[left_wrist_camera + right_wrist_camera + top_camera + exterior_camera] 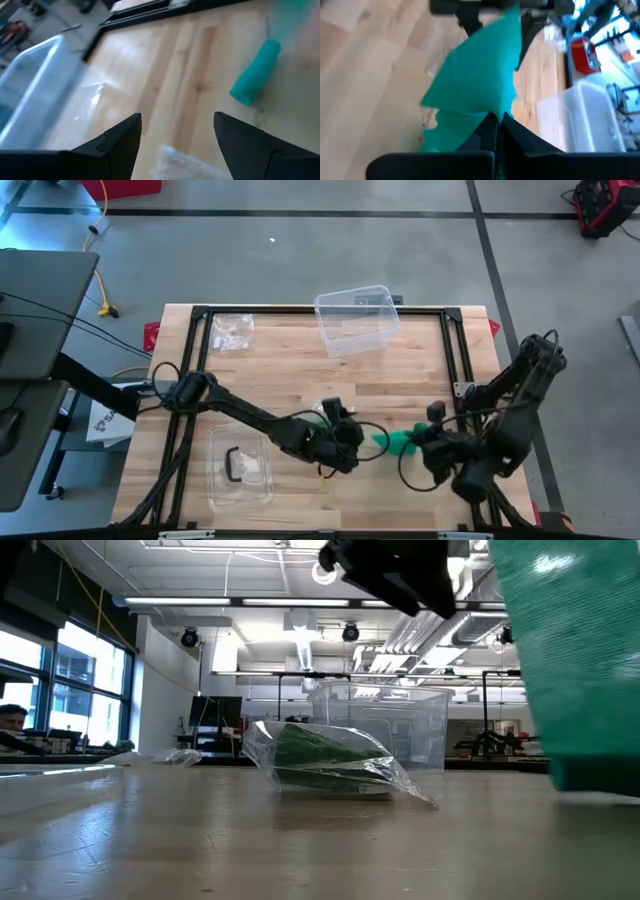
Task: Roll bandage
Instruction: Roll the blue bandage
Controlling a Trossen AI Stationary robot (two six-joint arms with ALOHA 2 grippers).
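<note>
The teal bandage point(400, 440) lies partly unrolled near the table's front, right of centre. Its rolled part point(255, 72) rests on its side on the wood. A loose strip point(480, 75) rises from it to my right gripper point(496, 127), which is shut on the strip. In the low view the strip point(570, 660) hangs wide at the right. My left gripper point(177, 135) is open just left of the bandage point(340, 435), above a clear plastic bag point(175, 160), and touches nothing. My right gripper pinches the end of the bandage's loose strip point(487, 107) between its two shut fingers, slanting down from the table's right side. The strip fans out wide beyond the fingertips and runs down toward the roll on the table. How many layers are in the pinch cannot be told.
A clear plastic tub point(355, 320) stands at the far middle. A crumpled clear bag point(232, 330) lies at the far left, and a clear tray point(240, 470) with a black piece lies at the near left. A bagged green roll point(320, 760) lies mid-table. Black frame rails point(460, 350) border the table.
</note>
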